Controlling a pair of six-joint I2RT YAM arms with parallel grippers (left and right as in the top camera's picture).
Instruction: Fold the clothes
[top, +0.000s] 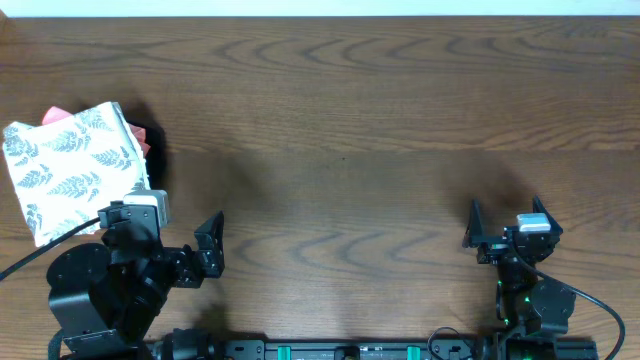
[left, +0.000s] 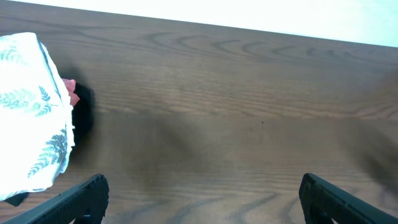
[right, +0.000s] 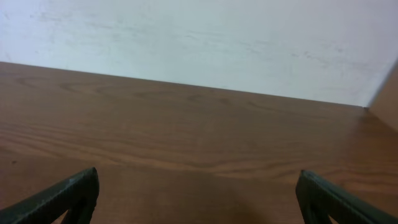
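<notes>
The clothes (top: 75, 165), white with grey fern leaves, lie folded into a rectangle at the table's far left, and the left wrist view catches their right edge (left: 31, 112). My left gripper (top: 165, 222) hangs just below and to the right of them, apart from the fabric. Its jaws are open wide (left: 202, 186) over bare wood. My right gripper (top: 507, 212) is at the lower right, far from the clothes. It is open too (right: 199, 180), with nothing between its fingers.
A salmon-pink garment (top: 60, 113) and a black cloth (top: 155, 150) peek out from under the folded clothes; both show at their right edge in the left wrist view (left: 73, 92), (left: 84, 112). The wooden table (top: 350, 130) ends at a white wall (right: 199, 43).
</notes>
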